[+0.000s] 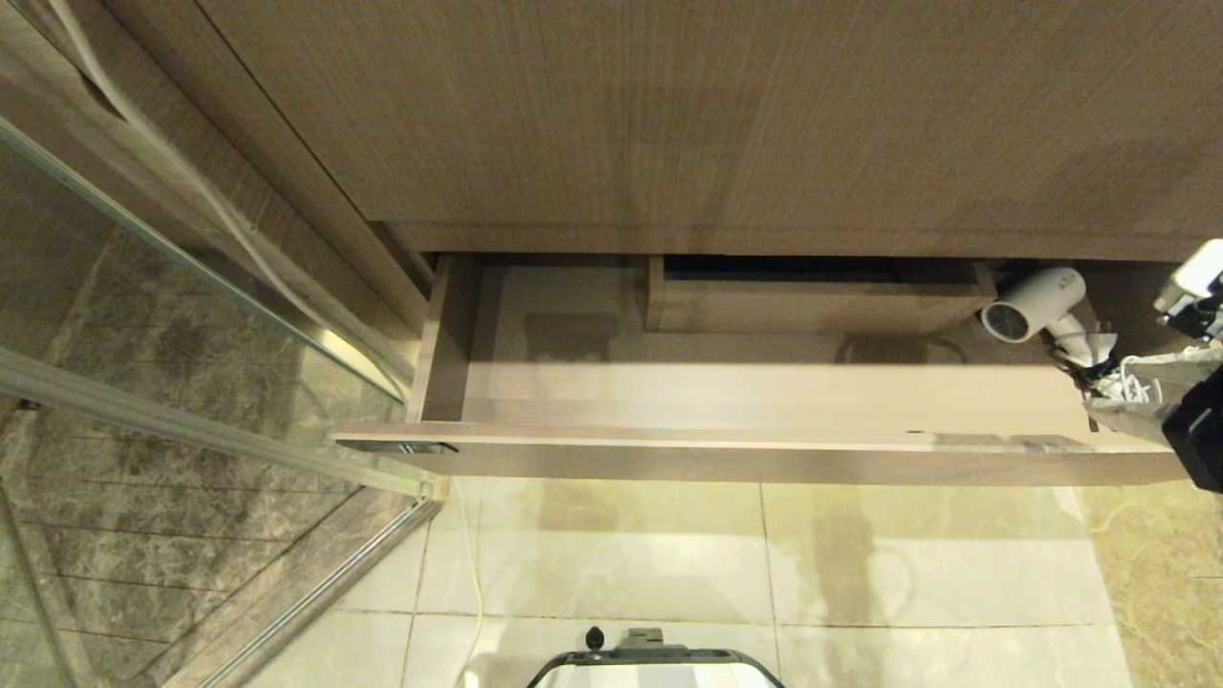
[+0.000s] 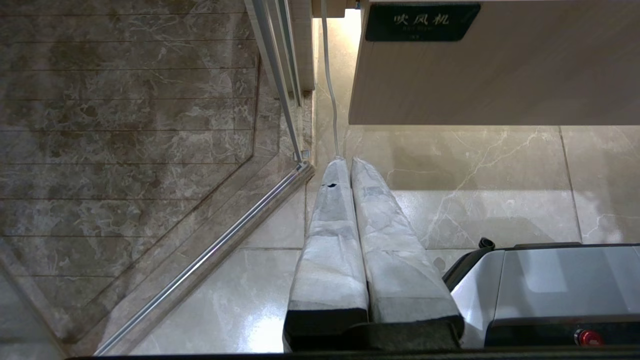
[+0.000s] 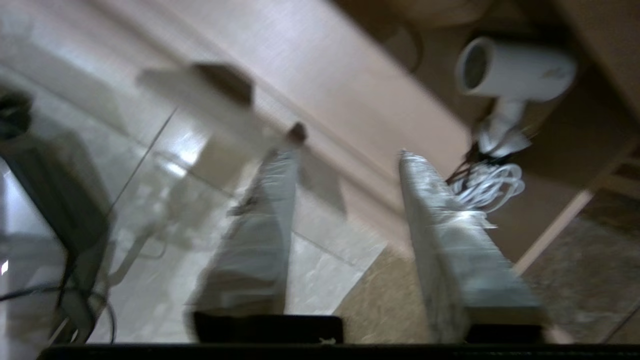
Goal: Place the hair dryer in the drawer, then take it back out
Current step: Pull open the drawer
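The left tool (image 2: 345, 165) has two long tapered fingers wrapped in wrinkled pale grey-white cloth, on a black base. The right tool (image 3: 350, 155) has the same wrapping and black mount. The wheeled base (image 2: 545, 280) is glossy silver-grey with black trim and a small red button (image 2: 586, 337).

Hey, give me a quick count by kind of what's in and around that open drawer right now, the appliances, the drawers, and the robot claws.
Hair dryer: 1, lying at the drawer's right end
Drawer: 1, pulled open
Robot claws: 2, the right claw with fingers apart beside the dryer's cord, the left claw shut, parked over the floor
Total: 4
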### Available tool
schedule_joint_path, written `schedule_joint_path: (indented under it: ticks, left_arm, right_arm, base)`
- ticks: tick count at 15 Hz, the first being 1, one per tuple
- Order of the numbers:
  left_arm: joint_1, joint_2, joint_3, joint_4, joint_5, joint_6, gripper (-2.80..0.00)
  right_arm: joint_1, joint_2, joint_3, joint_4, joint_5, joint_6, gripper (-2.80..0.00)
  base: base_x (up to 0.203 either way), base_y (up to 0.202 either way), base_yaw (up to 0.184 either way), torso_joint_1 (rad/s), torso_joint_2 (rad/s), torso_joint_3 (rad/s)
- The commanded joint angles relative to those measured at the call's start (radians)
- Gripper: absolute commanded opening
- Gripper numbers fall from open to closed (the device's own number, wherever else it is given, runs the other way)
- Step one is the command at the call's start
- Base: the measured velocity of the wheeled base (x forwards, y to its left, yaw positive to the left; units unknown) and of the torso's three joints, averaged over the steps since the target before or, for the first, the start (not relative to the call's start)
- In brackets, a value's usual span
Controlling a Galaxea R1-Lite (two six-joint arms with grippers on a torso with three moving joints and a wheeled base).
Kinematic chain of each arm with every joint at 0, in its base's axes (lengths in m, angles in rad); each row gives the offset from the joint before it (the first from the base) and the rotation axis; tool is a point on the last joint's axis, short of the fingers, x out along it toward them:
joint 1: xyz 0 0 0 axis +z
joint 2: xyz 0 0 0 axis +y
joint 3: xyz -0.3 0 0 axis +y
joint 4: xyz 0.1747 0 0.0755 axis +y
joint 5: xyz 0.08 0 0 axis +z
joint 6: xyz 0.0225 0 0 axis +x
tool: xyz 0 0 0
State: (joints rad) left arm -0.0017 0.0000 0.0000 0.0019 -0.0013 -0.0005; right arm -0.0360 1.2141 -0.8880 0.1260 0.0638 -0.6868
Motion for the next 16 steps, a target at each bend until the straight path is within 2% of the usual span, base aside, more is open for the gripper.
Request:
schedule_joint_path:
  ticks: [1, 4, 6, 9, 13, 16]
  left_arm:
    - [-0.001, 0.000, 0.000, 0.000, 0.000, -0.001, -2.80]
    - [0.000, 0.000, 0.000, 0.000, 0.000, -0.001, -2.80]
    - [-0.001, 0.000, 0.000, 0.000, 0.000, -0.001, -2.80]
    - [-0.001, 0.000, 0.000, 0.000, 0.000, -0.001, -2.80]
    - [-0.001, 0.000, 0.000, 0.000, 0.000, -0.001, -2.80]
    - [0.000, 0.000, 0.000, 0.000, 0.000, -0.001, -2.80]
  right_arm:
    - [-0.099, 0.052, -0.075, -0.008, 0.001, 0.001, -2.80]
    - [-0.251, 0.094, -0.120, -0.010, 0.002, 0.008, -2.80]
    - [-0.303, 0.149, -0.166, -0.013, 0.003, 0.008, -2.80]
    - [-0.345, 0.246, -0.235, -0.013, 0.021, 0.013, -2.80]
    - [-0.407, 0.355, -0.292, -0.012, 0.156, 0.007, -2.80]
    - [-0.460, 0.397, -0.305, -0.005, 0.163, -0.009, -2.80]
  base:
    - [0.000, 0.000, 0.000, 0.000, 0.00, 0.000]
    - [0.000, 0.000, 0.000, 0.000, 0.00, 0.000]
    - [0.000, 0.000, 0.000, 0.000, 0.00, 0.000]
    - [0.000, 0.000, 0.000, 0.000, 0.00, 0.000]
    - [0.000, 0.000, 0.000, 0.000, 0.00, 0.000]
    - [0.000, 0.000, 0.000, 0.000, 0.00, 0.000]
